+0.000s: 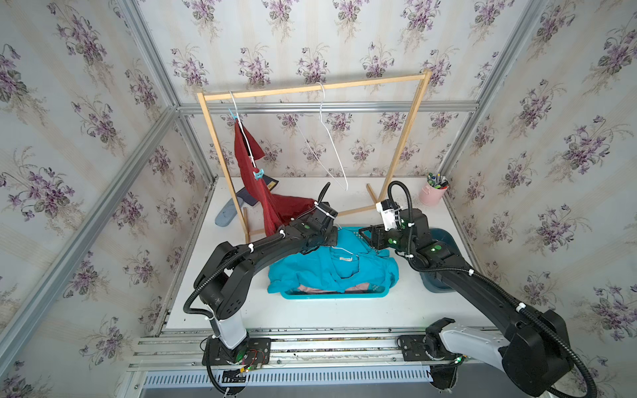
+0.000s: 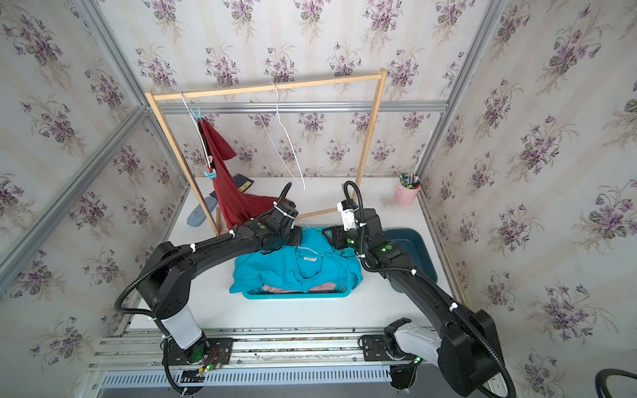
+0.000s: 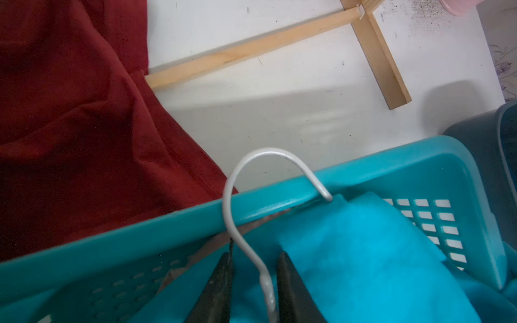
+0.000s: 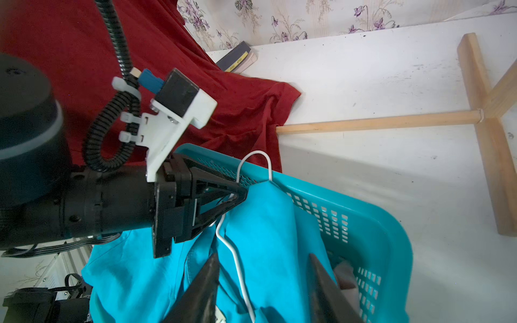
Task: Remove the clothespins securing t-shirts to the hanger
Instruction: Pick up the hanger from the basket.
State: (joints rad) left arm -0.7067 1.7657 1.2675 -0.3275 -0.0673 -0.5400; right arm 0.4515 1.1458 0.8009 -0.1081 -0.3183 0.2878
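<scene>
Hanging at the left end of a wooden rack, a dark red t-shirt droops from a white wire hanger, its lower part spilling onto the white bench. Two light blue clothespins pin it to that hanger: the upper clothespin sits near the hook and the lower clothespin sits further down the wire. A bare white hanger dangles from the middle of the rail.

In front of the rack sits a turquoise basket. A turquoise t-shirt is heaped in it, on its own white hanger, whose hook arches over the basket's far rim. A pale pink t-shirt peeks out beneath.

Both arms reach over the basket. The left jaws straddle the neck of the basket hanger, narrowly parted, with a gap on each side of the wire. The right jaws stand wide apart above the turquoise cloth, gripping nothing. A dark blue tub lies under the right arm.
</scene>
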